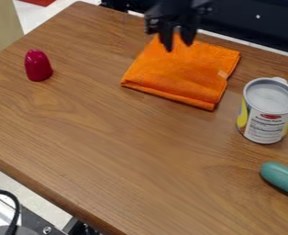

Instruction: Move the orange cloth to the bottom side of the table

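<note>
The gripper (178, 40) hangs at the top of the camera view, over the upper edge of the orange cloth. Its two dark fingers point down and stand apart, with orange cloth showing between them. Folded into a rough square, the orange cloth (182, 73) lies flat on the upper middle of the wooden table (128, 151). I cannot tell whether the fingertips touch the cloth.
A dark red, rounded cone-like object (38, 65) stands at the upper left. Right of the cloth is an opened can (266, 120), and below that a green rounded object (282, 178) lies at the right edge. The table's near edge runs diagonally at the lower left.
</note>
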`<state>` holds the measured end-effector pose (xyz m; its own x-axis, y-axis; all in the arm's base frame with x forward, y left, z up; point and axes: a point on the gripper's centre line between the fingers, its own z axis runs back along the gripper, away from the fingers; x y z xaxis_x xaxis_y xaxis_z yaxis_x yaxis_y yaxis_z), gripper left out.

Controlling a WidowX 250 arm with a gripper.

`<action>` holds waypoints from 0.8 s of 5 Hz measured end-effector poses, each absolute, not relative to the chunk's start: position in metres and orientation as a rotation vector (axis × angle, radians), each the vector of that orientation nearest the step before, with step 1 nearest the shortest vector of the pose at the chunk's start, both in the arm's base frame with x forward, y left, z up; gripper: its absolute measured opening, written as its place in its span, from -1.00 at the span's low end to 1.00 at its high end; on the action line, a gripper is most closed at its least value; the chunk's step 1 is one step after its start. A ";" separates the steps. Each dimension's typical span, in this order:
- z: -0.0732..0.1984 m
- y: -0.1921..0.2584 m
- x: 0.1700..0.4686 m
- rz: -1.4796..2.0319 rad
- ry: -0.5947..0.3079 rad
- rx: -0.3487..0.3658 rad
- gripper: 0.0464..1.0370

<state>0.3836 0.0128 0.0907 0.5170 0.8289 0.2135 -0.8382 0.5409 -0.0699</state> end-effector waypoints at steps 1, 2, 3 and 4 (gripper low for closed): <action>0.080 0.006 0.396 1.071 -0.226 0.038 -0.73; 0.069 0.005 0.406 1.099 -0.215 0.076 -0.97; 0.059 0.009 0.408 1.103 -0.236 0.096 -0.99; 0.049 0.015 0.402 1.098 -0.224 0.106 -0.99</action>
<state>0.4017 0.0153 0.0494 0.4353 0.8698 0.2325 -0.8912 0.4528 -0.0254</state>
